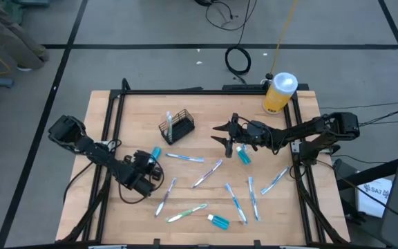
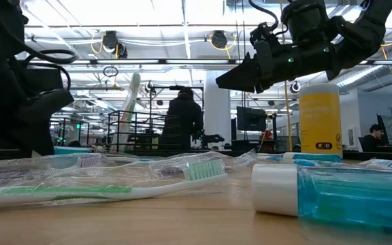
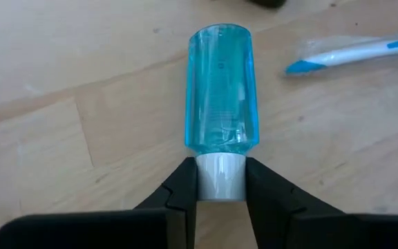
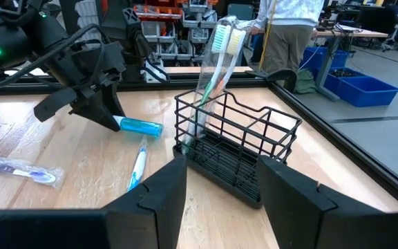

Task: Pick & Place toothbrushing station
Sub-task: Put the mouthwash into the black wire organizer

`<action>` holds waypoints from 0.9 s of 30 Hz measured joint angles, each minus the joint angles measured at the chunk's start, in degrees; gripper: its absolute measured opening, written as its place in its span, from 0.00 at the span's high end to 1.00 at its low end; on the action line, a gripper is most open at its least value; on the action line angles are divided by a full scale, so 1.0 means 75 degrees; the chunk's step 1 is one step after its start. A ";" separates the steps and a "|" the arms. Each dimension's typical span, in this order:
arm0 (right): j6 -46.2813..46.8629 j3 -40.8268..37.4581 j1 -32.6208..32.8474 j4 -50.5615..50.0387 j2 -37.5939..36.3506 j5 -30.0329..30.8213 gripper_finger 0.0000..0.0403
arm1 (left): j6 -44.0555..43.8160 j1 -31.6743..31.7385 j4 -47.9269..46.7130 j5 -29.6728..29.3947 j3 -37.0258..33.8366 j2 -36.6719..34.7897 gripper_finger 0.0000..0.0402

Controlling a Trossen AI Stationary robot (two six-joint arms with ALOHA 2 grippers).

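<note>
The toothbrushing station, a black wire-mesh caddy point(image 1: 177, 126) point(image 4: 237, 149), stands on its base on the wooden table with wrapped toothbrushes point(image 4: 220, 48) upright in it. My left gripper point(image 1: 150, 160) point(image 3: 220, 181) is near the table's left side, shut on a small clear-blue bottle point(image 1: 156, 152) point(image 3: 220, 90). My right gripper point(image 1: 224, 135) point(image 4: 220, 187) hovers open and level to the right of the caddy, pointing at it with nothing between its fingers. My left gripper pinches the blue bottle's white cap point(image 3: 220, 176) between its two fingers, one on each side. The fingers slant down and lie along the bottle's length. The bottle point(image 4: 140, 126) points away from the gripper, about level; whether it is clear of the table I cannot tell.
Several wrapped toothbrushes point(image 1: 206, 173) lie scattered over the table's middle and near side. A second blue bottle point(image 1: 242, 155) lies under my right arm, a third point(image 1: 218, 221) near the front edge. A yellow bottle point(image 1: 279, 92) with a white cap stands at the far right corner.
</note>
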 joint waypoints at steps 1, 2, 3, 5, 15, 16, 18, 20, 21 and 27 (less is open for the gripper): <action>-0.0002 0.0000 0.0000 0.0000 0.0000 0.0000 0.58 | 0.0005 0.0010 -0.0005 0.0047 0.0000 0.0000 0.78; 0.0001 0.0000 0.0000 0.0000 0.0000 0.0001 0.58 | 0.0004 0.0013 -0.0019 0.0117 0.0000 0.0000 0.77; -0.0002 0.0000 0.0000 0.0000 0.0000 0.0000 0.58 | 0.0035 0.0013 -0.0034 0.0208 0.0001 0.0000 0.76; -0.0002 0.0000 0.0000 0.0000 0.0000 0.0001 0.58 | 0.0185 0.0013 -0.0042 0.0426 0.0003 -0.0004 0.74; -0.0090 0.0000 0.0014 0.0458 0.0000 -0.0928 0.58 | 0.1730 -0.0001 -0.0028 0.1073 0.0586 -0.1141 0.78; -0.0156 0.0000 0.0043 0.0584 0.0000 -0.1085 0.58 | 0.1905 0.0002 -0.0030 0.1086 0.0698 -0.1303 0.77; -0.0358 0.0000 0.0156 0.0903 0.0000 -0.1165 0.58 | 0.2204 0.0064 -0.0034 0.1108 0.0934 -0.1570 0.76; -0.0804 0.0000 0.0358 0.1244 0.0000 -0.1157 0.58 | 0.2462 0.0164 -0.0027 0.1110 0.1180 -0.1768 0.75; -0.1119 0.0004 0.0502 0.1357 0.0000 -0.1152 0.58 | 0.2603 0.0224 -0.0013 0.1107 0.1292 -0.1848 0.75; -0.2772 0.0600 0.1476 0.1304 0.0205 -0.1183 0.58 | 0.3656 0.0815 0.0359 0.1496 0.1811 -0.1958 0.77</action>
